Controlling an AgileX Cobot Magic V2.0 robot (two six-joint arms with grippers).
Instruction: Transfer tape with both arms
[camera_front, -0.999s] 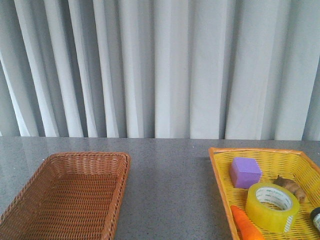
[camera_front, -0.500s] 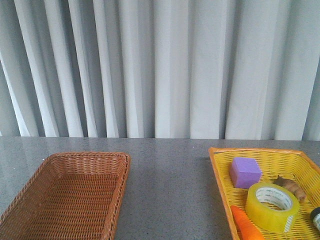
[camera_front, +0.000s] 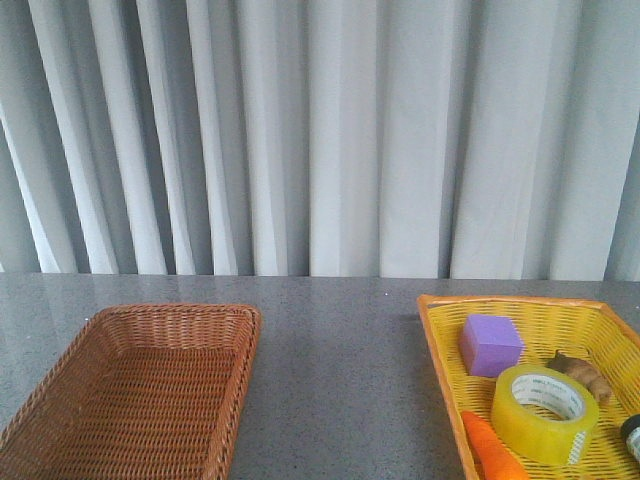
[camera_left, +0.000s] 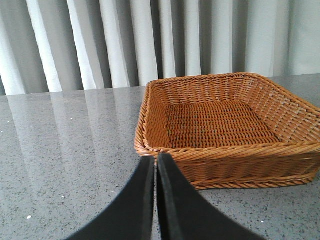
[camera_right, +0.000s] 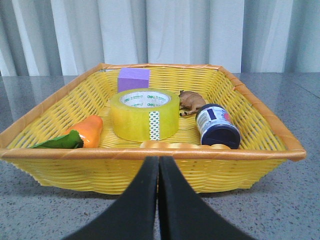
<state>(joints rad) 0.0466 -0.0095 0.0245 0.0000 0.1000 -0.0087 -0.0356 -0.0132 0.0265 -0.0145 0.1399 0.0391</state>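
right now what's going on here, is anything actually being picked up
Nothing is held yet. The tape lies flat in the yellow basket on the right, among a purple cube, a toy carrot, a small brown figure and a dark jar. The right claw is shut, outside that basket's near rim. The left claw is shut too, in front of the brown wicker basket, which has nothing in it.
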